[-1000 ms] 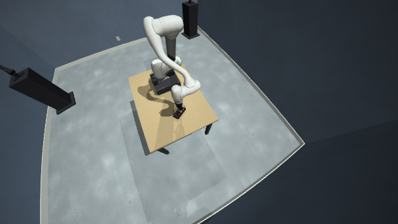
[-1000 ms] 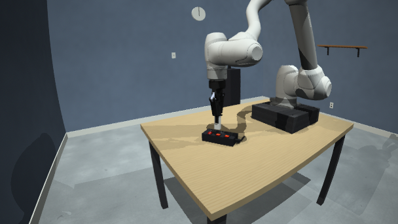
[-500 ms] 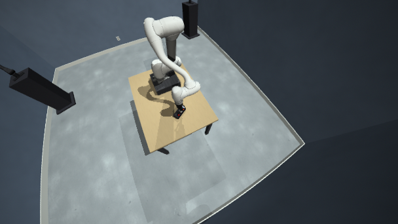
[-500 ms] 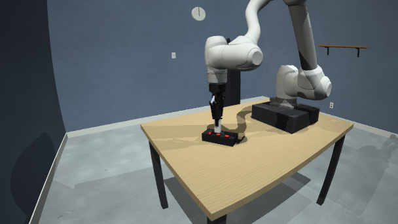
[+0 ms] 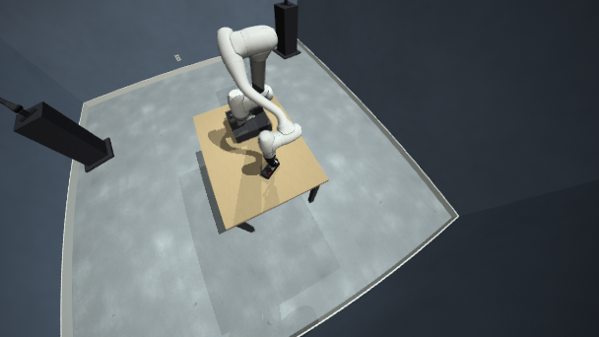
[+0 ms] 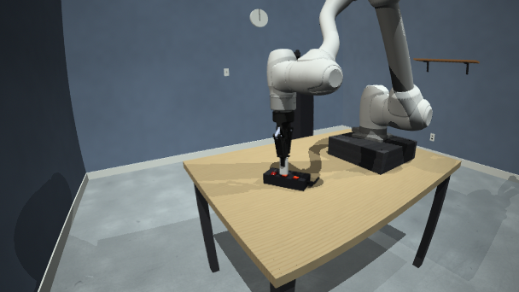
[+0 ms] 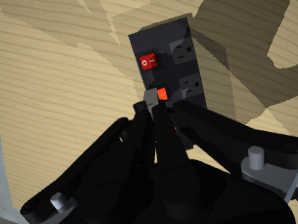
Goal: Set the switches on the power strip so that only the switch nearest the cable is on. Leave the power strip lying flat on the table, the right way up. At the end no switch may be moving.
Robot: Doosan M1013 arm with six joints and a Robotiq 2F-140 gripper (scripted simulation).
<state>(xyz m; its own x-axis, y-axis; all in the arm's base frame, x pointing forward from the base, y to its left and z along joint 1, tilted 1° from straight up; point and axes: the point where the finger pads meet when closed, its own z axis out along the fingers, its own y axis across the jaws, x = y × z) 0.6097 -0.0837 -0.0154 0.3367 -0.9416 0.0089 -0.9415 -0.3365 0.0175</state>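
The black power strip (image 5: 266, 172) (image 6: 301, 183) (image 7: 172, 38) lies flat on the wooden table (image 5: 236, 192) (image 6: 341, 213), the right way up. In the wrist view a red switch (image 7: 148, 63) shows at the far end and an orange-lit switch (image 7: 162, 95) sits right beside my fingertips. In the exterior view two lit switches (image 6: 295, 176) show by the fingers. My gripper (image 5: 272, 163) (image 6: 283, 166) (image 7: 153, 99) is shut, points straight down and its tips rest on the strip's top by the middle switch. The strip's near end is hidden under the fingers in the wrist view.
The arm's black base block (image 5: 248, 125) (image 6: 371, 151) stands on the table's back part, behind the strip. Two black camera posts (image 5: 59, 135) (image 5: 287, 30) stand on the floor around the table.
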